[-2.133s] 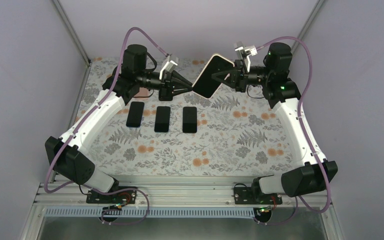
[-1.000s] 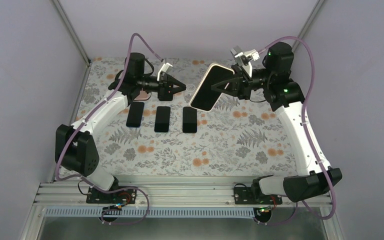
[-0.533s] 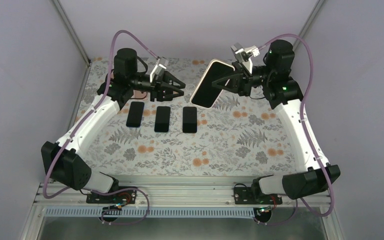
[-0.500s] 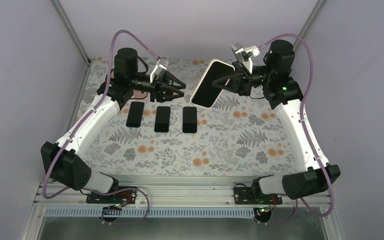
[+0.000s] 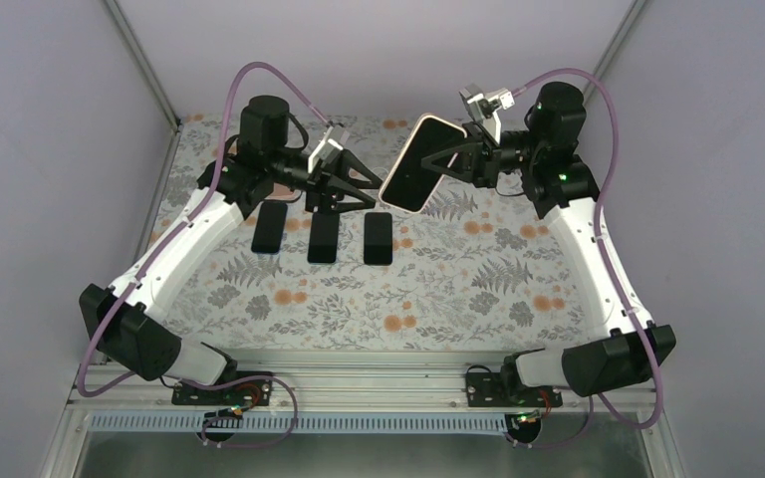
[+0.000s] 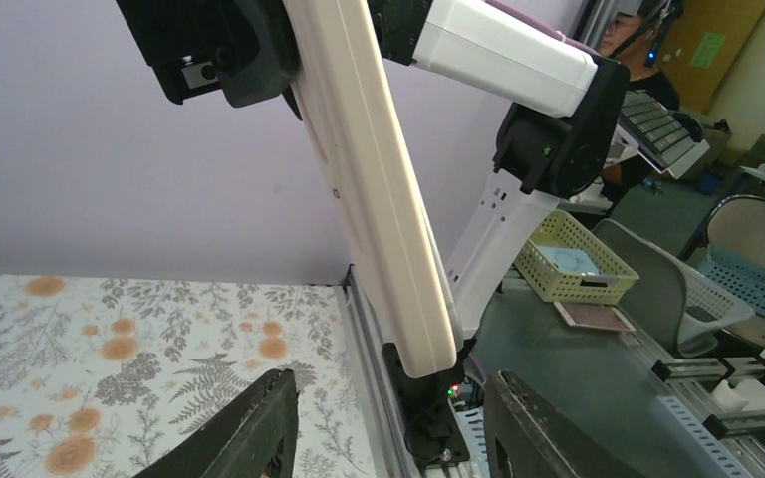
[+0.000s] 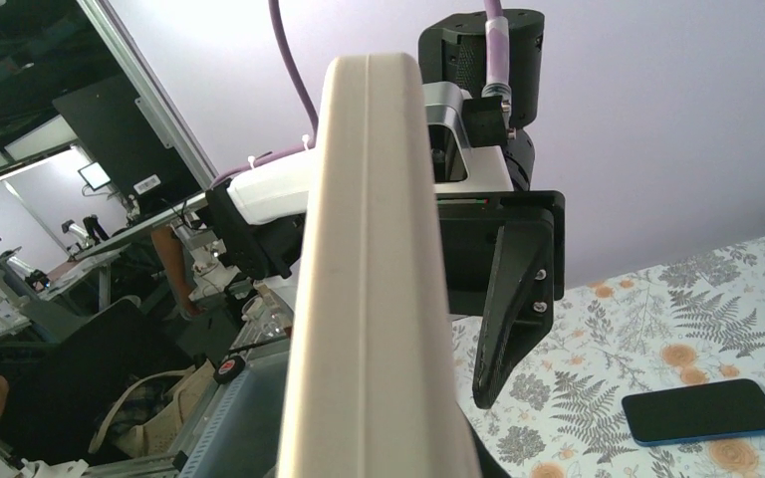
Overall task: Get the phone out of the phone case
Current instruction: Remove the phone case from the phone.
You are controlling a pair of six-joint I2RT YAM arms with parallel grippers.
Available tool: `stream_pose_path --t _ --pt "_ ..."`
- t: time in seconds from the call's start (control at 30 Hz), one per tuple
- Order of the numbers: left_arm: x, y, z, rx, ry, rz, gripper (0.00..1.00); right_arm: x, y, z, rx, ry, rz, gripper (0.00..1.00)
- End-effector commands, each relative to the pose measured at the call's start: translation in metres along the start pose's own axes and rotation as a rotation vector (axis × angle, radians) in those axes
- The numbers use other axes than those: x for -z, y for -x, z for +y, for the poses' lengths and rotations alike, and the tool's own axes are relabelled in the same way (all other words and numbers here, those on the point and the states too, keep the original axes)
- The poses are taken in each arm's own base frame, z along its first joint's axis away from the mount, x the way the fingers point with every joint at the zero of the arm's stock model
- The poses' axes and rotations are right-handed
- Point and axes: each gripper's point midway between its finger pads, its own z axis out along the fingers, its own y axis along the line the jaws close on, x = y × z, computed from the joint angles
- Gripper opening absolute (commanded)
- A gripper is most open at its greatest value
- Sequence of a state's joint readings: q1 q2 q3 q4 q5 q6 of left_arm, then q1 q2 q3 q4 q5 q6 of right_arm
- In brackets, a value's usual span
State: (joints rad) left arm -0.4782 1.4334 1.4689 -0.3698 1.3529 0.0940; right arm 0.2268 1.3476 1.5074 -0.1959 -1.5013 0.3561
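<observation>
The phone (image 5: 417, 167), dark screen showing, sits in a cream phone case (image 5: 434, 124) held tilted in the air at the back of the table, with my right gripper (image 5: 446, 159) shut on its right edge. My left gripper (image 5: 376, 194) is open at the case's lower left corner. In the left wrist view the case's edge (image 6: 374, 189) slants down, its lower end just above the gap between my fingers (image 6: 251, 430), untouched. The case's edge (image 7: 369, 299) fills the right wrist view and hides my right fingers; one left finger (image 7: 513, 309) stands beside it.
Three black phones (image 5: 270, 227) (image 5: 324, 237) (image 5: 379, 237) lie in a row on the floral table (image 5: 458, 289), under and just in front of the left gripper. One of them (image 7: 702, 410) shows in the right wrist view. Walls close the back and sides.
My left gripper has opened beside the lower corner of the cased phone. The right gripper still holds the case in about the same place.
</observation>
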Motion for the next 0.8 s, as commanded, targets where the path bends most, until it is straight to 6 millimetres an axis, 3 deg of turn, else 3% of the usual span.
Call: stream_pose_path --t 0.0,0.77 --pt "0.000 0.009 -0.002 -0.039 0.003 -0.009 0.46 0.003 0.005 0.006 0.031 -0.005 -0.006 0.04" --pt "0.000 0.015 0.009 -0.011 0.062 -0.021 0.47 0.002 0.004 0.003 0.031 -0.016 -0.009 0.04"
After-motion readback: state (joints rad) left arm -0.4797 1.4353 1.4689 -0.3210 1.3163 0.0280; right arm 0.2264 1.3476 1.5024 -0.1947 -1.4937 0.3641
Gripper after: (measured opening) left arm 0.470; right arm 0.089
